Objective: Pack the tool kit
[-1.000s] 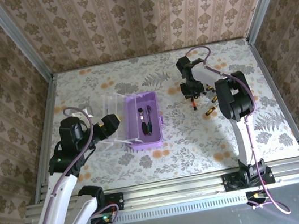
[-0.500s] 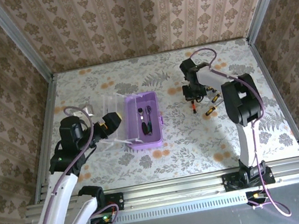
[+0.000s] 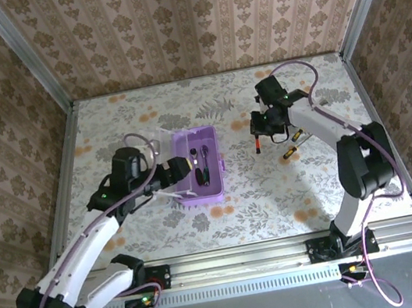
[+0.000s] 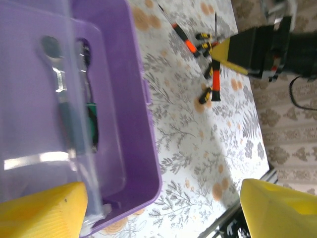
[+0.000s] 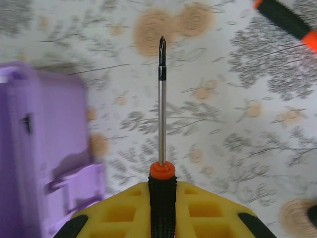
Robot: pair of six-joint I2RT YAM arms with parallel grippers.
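The purple tool box [image 3: 201,172] lies open at mid-table, its clear lid [image 3: 150,143] folded out to the left. Inside are a ratchet wrench [image 4: 59,94] and a green-handled tool [image 4: 92,116]. My left gripper [image 3: 175,171] stands open at the box's left side, its yellow fingers [image 4: 42,208] straddling the near corner of the box [image 4: 129,99] and the lid edge. To the right of the box, my right gripper [image 3: 263,124] is shut on a screwdriver [image 5: 162,124]. It grips the black handle, and the shaft points away over the table.
Loose yellow-and-black screwdrivers [image 3: 291,152] lie on the floral table right of the held one, and another orange-and-black one [image 5: 287,22] lies nearby. The box's front latch [image 5: 74,186] faces my right gripper. Patterned walls with metal frame rails [image 3: 63,174] enclose the table.
My left arm has swung right and brought its gripper in against the box's left side. The right gripper has carried the screwdriver slightly left while its elbow swung out to the right.
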